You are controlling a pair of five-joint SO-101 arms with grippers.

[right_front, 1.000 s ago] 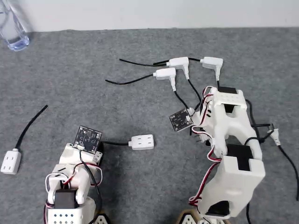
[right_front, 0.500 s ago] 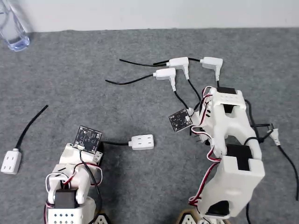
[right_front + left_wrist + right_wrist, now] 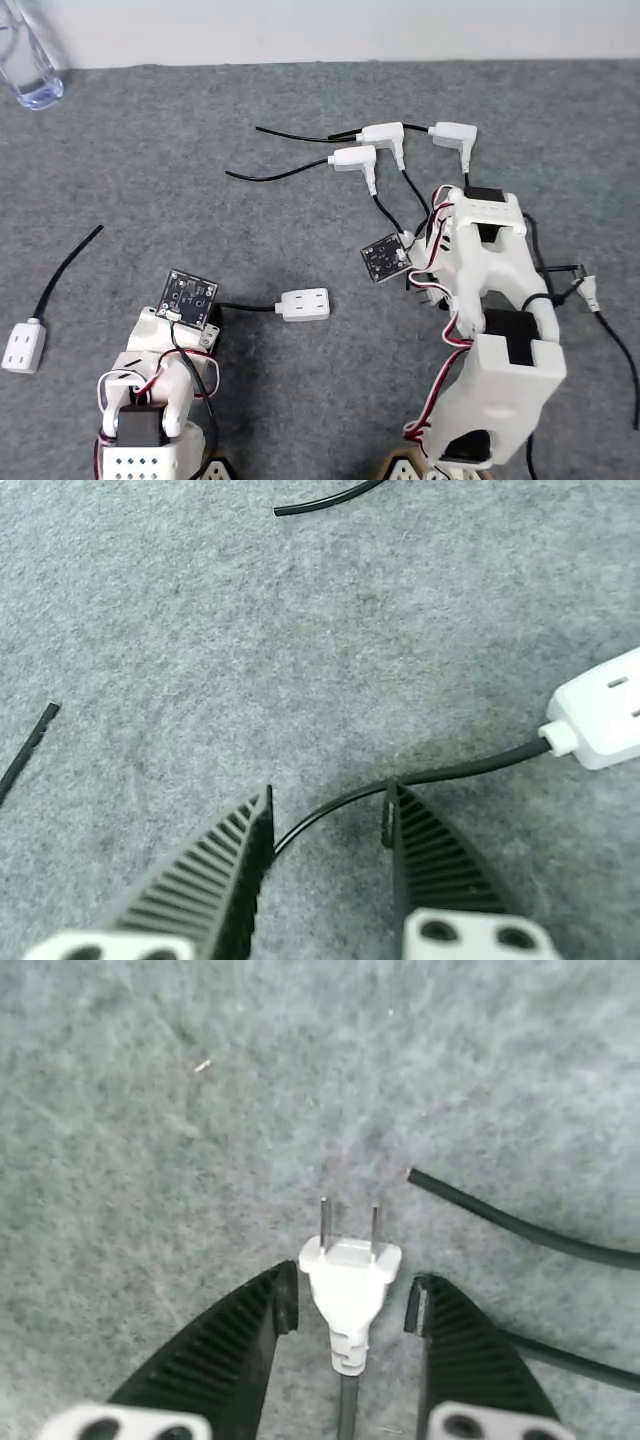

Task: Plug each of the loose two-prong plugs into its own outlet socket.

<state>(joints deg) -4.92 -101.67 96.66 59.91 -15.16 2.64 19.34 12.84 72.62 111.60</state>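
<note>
Straddling a white two-prong plug (image 3: 347, 1275), right gripper (image 3: 350, 1298) is open, gripping nothing; right arm (image 3: 495, 300) stretched toward 12 o'clock. Plug's cord (image 3: 345, 1405) is cut off at frame edge. Left gripper (image 3: 328, 815), open and empty, straddles black cord (image 3: 470, 765) of outlet socket (image 3: 303, 304) at its 3 o'clock.

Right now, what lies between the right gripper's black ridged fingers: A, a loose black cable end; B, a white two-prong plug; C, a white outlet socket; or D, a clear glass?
B: the right wrist view shows the white two-prong plug lying between the open jaws of the right gripper, its prongs pointing away from the gripper.
</note>
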